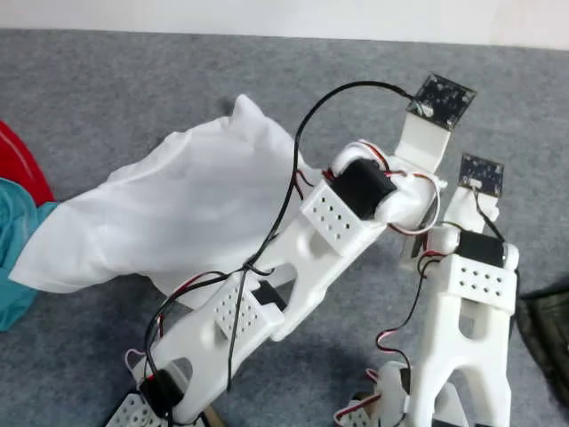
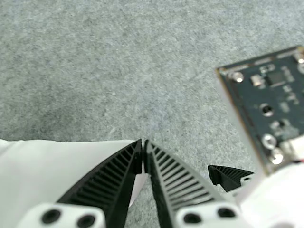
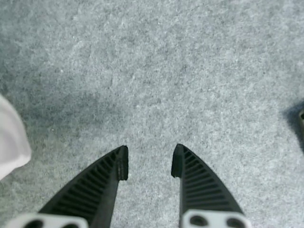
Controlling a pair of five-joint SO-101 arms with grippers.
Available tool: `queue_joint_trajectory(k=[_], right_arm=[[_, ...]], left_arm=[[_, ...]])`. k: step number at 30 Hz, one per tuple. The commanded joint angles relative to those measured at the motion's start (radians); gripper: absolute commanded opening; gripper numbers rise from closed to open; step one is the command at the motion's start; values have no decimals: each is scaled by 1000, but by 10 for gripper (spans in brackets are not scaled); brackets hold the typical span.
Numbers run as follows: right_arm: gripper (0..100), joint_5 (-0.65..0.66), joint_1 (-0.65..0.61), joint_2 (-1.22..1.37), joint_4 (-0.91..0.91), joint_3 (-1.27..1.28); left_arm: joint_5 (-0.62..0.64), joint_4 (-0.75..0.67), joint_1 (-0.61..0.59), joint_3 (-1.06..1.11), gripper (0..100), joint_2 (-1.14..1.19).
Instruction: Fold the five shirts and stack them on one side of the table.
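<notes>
One white shirt, unfolded and billowed, spreads across the middle of the grey surface, clear of the shut left gripper, while a teal shirt and a red shirt lie crumpled at its left edge.

No words, numbers or signs can be read anywhere. The circuit board bears small marks, too blurred to make out.
</notes>
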Motion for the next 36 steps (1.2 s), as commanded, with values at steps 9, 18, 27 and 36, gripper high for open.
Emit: queue_joint_trajectory(k=[9, 18, 27, 36], right_arm=[[158, -8, -16, -12, -16, -7], [158, -5, -62, -12, -18, -7], [158, 78, -461, -25, 12, 27], [158, 83, -552, -25, 4, 47]], left_arm=[[3, 15, -298, -12, 379, -134], [3, 34, -823, 2, 379, -412], [5, 35, -1069, 444, 379, -757], [-48, 8, -1254, 1294, 379, -1288]])
